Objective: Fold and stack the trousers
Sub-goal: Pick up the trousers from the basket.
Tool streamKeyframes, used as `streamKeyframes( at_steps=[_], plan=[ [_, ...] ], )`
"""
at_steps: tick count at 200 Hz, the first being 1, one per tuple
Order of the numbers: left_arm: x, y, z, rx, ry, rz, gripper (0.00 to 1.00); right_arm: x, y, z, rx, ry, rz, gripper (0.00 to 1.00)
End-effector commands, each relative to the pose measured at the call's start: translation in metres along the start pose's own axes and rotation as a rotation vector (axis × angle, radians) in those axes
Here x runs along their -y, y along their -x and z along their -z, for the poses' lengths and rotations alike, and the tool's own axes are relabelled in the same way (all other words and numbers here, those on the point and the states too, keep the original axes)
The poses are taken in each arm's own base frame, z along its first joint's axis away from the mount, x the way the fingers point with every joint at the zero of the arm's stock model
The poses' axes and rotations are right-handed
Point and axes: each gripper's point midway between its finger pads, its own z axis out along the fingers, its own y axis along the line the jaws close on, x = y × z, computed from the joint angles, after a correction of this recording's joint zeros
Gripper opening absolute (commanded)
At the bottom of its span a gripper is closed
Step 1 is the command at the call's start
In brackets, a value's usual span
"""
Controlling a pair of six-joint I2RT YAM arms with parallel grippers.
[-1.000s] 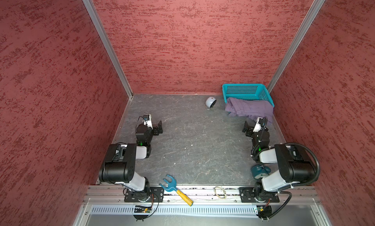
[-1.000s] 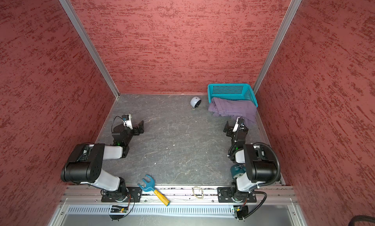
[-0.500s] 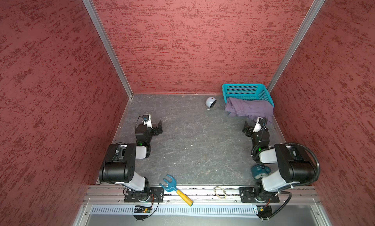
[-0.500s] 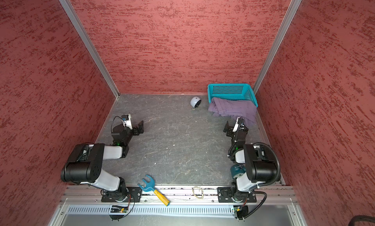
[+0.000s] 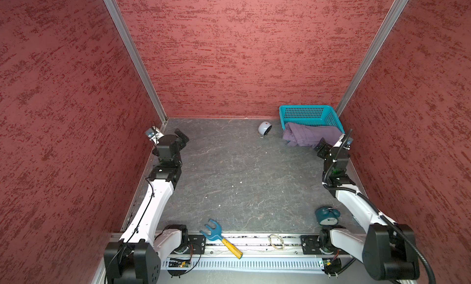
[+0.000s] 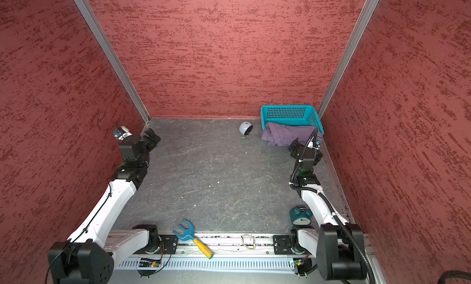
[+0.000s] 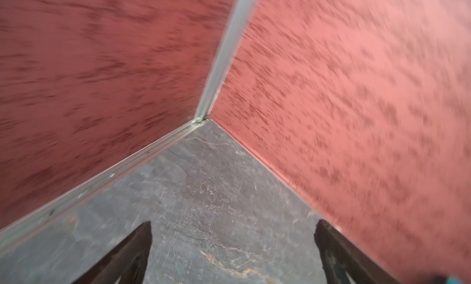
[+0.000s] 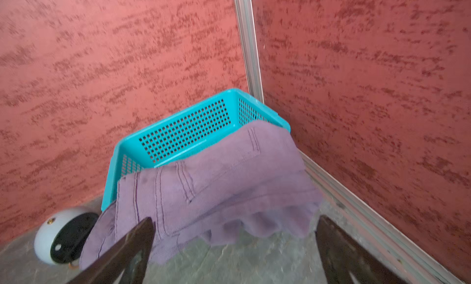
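The muted purple trousers (image 5: 305,137) (image 6: 281,135) (image 8: 216,188) hang crumpled over the front rim of a teal basket (image 5: 305,114) (image 6: 288,114) (image 8: 183,132) in the far right corner, spilling onto the grey floor. My right gripper (image 5: 321,146) (image 6: 295,149) (image 8: 235,221) hovers open just in front of the cloth's lower edge, holding nothing. My left gripper (image 5: 182,137) (image 6: 153,136) (image 7: 233,224) is open and empty, facing the far left corner above bare floor.
A white round gadget with a black face (image 5: 264,128) (image 6: 245,128) (image 8: 63,234) lies left of the basket. A teal alarm clock (image 5: 327,215) stands by the right arm's base. On the front rail lie a blue fork-headed tool with a yellow handle (image 5: 220,238) and a rubber band (image 5: 276,240). Red walls enclose three sides.
Both arms have unfolded and reached farther back. The left gripper went toward the far left corner, the right toward the trousers. Both stayed open.
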Motion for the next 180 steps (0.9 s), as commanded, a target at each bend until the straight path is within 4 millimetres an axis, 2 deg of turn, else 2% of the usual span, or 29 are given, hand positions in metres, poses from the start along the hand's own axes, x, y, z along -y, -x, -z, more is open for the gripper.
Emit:
streamKeyframes(
  at_steps=[1,13,50,65,79,83,99,120,167,180],
  plan=[
    [-0.041,-0.027,0.007,-0.151,0.138,0.136,0.99,0.009,-0.040,0.007,-0.244,-0.052,0.086,0.96],
    [-0.028,-0.032,0.002,-0.213,0.058,0.170,0.99,-0.006,-0.040,0.007,-0.296,0.017,0.108,0.87],
    [0.003,-0.060,-0.024,-0.431,-0.007,0.136,0.99,-0.051,-0.040,-0.004,-0.481,0.155,0.082,0.71],
    [0.019,-0.073,-0.032,-0.516,-0.058,0.125,0.98,-0.067,-0.037,-0.013,-0.531,0.191,0.075,0.70],
    [0.037,-0.085,-0.036,-0.582,-0.140,0.121,0.94,-0.080,-0.032,-0.023,-0.554,0.218,0.072,0.74],
    [0.041,-0.089,-0.037,-0.596,-0.162,0.117,0.94,-0.081,-0.039,-0.029,-0.580,0.213,0.078,0.76],
    [0.054,-0.099,-0.038,-0.630,-0.211,0.098,0.93,-0.084,-0.045,-0.046,-0.636,0.172,0.094,0.82],
    [0.068,-0.107,-0.036,-0.660,-0.249,0.063,0.93,-0.081,-0.060,-0.070,-0.698,0.102,0.127,0.85],
    [0.077,-0.115,-0.034,-0.691,-0.281,0.014,0.95,-0.088,-0.084,-0.115,-0.804,0.024,0.143,0.78],
    [0.077,-0.117,-0.035,-0.698,-0.277,0.008,0.95,-0.092,-0.090,-0.125,-0.830,0.019,0.138,0.73]
  ],
)
